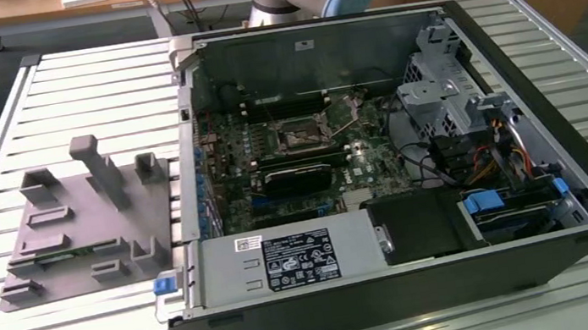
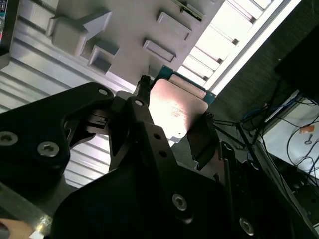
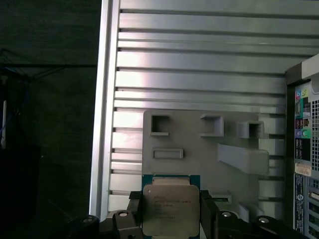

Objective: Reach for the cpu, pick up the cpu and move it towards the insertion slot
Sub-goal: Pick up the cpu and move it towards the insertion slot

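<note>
While it hangs over the grey plastic fixture (image 3: 199,144), the end effector (image 3: 170,219) is clamped on the cpu (image 3: 169,204) at opposite edges.

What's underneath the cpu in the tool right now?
In the first wrist view, the grey fixture lies beneath the cpu, on the slatted table. The cpu and the tool hide the fixture part directly below, so that spot cannot be seen.

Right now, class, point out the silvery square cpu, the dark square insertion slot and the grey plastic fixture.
silvery square cpu (image 3: 171,210): first wrist view, metal top.
dark square insertion slot (image 1: 300,136): exterior view, centre.
grey plastic fixture (image 1: 92,228): exterior view, flat base.
</note>
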You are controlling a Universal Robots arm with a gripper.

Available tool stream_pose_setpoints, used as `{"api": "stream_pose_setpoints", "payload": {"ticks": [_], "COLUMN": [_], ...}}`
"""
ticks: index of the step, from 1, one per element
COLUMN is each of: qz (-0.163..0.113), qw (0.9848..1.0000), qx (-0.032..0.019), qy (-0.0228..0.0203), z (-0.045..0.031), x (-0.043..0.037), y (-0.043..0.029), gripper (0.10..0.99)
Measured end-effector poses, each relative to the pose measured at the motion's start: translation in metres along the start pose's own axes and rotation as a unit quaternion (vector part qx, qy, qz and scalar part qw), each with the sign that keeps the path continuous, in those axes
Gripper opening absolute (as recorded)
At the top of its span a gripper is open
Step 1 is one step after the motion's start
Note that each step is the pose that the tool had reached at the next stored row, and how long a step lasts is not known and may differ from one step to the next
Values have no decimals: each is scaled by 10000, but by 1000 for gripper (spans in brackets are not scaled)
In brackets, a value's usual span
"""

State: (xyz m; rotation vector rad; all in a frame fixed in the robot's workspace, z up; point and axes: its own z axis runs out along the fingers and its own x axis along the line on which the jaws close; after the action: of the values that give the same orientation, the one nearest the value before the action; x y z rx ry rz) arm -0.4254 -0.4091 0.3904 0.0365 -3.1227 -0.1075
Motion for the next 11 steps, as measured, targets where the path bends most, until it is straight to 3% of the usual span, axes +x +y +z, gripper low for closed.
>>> {"api": "stream_pose_setpoints", "payload": {"ticks": [11], "qz": [0], "qw": [10000], "qx": [0], "qy": [-1], "z": [-306], "x": [5], "y": [25], "gripper": [545]}}
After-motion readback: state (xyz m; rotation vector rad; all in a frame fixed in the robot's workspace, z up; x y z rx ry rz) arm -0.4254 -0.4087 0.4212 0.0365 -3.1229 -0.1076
